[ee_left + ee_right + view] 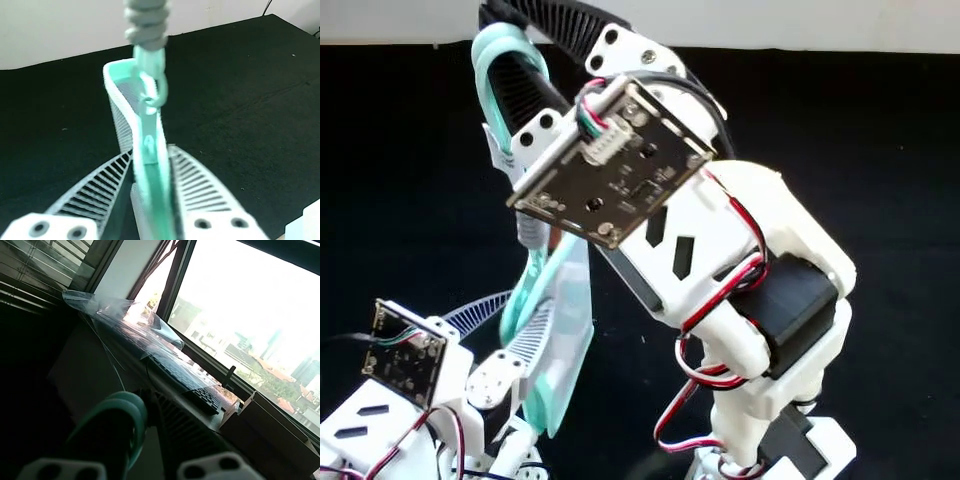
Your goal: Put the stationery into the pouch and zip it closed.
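In the high view the left arm sits at 7 o'clock, partly cut off by the frame edge. The left gripper (152, 152) is clamped on the pouch (568, 310), its white ribbed fingers (200, 185) pressing the two faces. The pouch is mint with a mesh side. It hangs edge-on and upright above the black table (880, 150), just 8 o'clock of the frame's centre. Its lower part shows beside the left gripper, and what lies inside cannot be made out. Whether the zip is open or closed cannot be told either.

At the pouch's upper end a mint pull tab (150, 97) meets a grey knotted cord (146, 22). In the high view the top of the cord shows as a mint loop at the right gripper's fingers.

The right arm rises from 5 o'clock and fills the middle of the high view, reaching toward 11 o'clock. The right gripper (144, 396) points up and away from the table toward a window (250, 315). Its black ribbed fingers are drawn together at the tips, with the pouch's mint strap held between them. In the high view those tips are cut off by the frame edge.
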Available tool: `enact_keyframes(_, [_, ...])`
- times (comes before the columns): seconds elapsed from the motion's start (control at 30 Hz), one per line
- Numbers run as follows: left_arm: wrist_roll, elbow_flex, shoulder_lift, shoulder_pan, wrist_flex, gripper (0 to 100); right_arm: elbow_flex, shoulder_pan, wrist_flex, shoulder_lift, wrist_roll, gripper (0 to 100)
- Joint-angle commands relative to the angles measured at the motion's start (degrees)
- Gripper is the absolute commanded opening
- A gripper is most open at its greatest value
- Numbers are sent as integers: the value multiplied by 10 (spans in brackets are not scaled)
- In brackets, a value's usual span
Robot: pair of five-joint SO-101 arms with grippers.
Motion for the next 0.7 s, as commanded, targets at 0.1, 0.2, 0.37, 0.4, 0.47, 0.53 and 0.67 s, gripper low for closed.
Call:
enact_keyframes(0.1, [-3,42,13,9,-30,8,-6,0,2,-10,1,7])
enact_keyframes(0.2, [-3,57,7,9,-44,8,-6,0,2,-10,1,7])
enact_keyframes(0.37, [-14,27,7,6,-41,8,-6,15,25,-10,3,7])
enact_keyframes(0.4, [-32,11,7,6,-40,8,-6,27,37,-10,3,7])
enact_keyframes(0.47, [-57,-22,7,5,-40,7,-6,53,58,-9,2,7])
enact_keyframes(0.53, [-59,-52,7,5,-19,7,-5,93,64,-9,0,7])
enact_keyframes(0.67, [-59,-104,7,5,23,7,0,167,64,-9,-1,7])
